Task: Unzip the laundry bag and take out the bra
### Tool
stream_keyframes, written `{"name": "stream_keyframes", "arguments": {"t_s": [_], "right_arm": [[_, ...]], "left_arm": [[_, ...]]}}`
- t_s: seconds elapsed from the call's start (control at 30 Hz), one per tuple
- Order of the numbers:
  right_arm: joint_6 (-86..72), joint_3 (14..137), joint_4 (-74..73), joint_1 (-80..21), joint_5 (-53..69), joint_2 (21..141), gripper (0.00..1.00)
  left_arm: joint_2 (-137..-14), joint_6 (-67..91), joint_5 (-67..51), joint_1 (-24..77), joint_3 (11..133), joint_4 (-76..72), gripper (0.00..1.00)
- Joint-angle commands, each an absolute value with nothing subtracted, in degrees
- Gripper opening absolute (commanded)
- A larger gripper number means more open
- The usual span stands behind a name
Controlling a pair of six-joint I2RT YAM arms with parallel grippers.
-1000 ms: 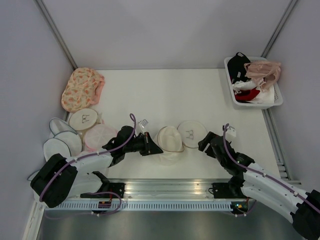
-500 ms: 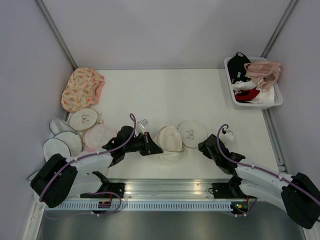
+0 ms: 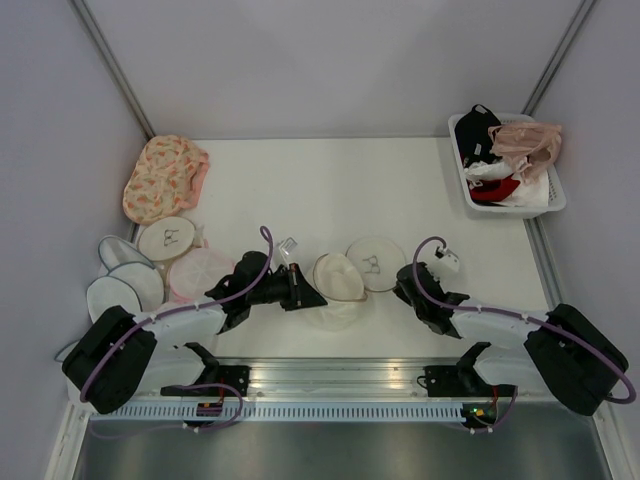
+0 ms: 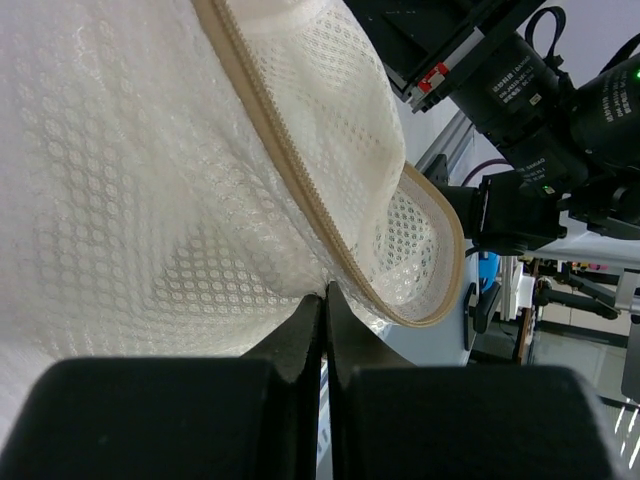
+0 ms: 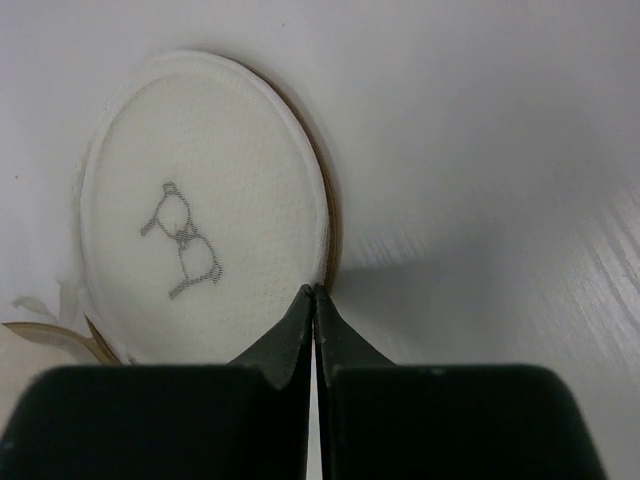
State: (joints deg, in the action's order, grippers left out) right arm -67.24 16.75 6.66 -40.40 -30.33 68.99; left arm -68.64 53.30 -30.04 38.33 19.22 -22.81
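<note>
White tabletop, grey walls on three sides. At the near middle of it, between the two arms, lies the laundry bag, already unzipped. Its icon-marked lid is folded out flat to the right, with the cupped body just beside it on the left. No bra can be told apart from the cream mesh in any view.

Grip findings:
- The left gripper has its fingers pressed together on a fold of mesh at the bag's left edge, just under the tan zip tape.
- The right gripper has its fingers fully together, tips at the lid's right rim. Whether any rim fabric is nipped between them cannot be told.

Risks, as judged:
1. The right fingers may have met on nothing. A pull would then slide off the rim and leave the lid where it lies.
2. If the rim is caught only thinly, the soft mesh could slip free under tension.
3. The left hold is on a small pinch of fabric. A hard pull from the right could drag the whole light bag across the table or tear it loose.
4. With garment and bag alike in colour, a reach inside could seize mesh lining instead of the bra.
5. Both arms work close together over the bag, so crossing paths could cause a knock.

Other pouches and a garment basket stand well apart and pose no hazard.
</note>
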Motion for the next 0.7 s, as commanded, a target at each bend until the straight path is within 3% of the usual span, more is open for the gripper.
{"name": "stream_keyframes", "arguments": {"t_s": [0.0, 0.3, 0.67], "right_arm": [[-65.6, 18.0, 4.7, -40.7, -32.6, 67.3, 0.01], [-51.4, 22.5, -13.8, -40.8, -37.9, 42.2, 0.00], [-23.8, 36.1, -18.2, -41.7, -29.1, 45.4, 0.00]], "left_arm": [[-69.5, 50.9, -29.4, 38.1, 19.4, -24.2, 0.02], [-76.9, 49.3, -29.4, 38.0, 26.6, -25.0, 0.02], [-93.3, 53.3, -35.9, 37.3, 44.2, -32.8, 0.02]]}}
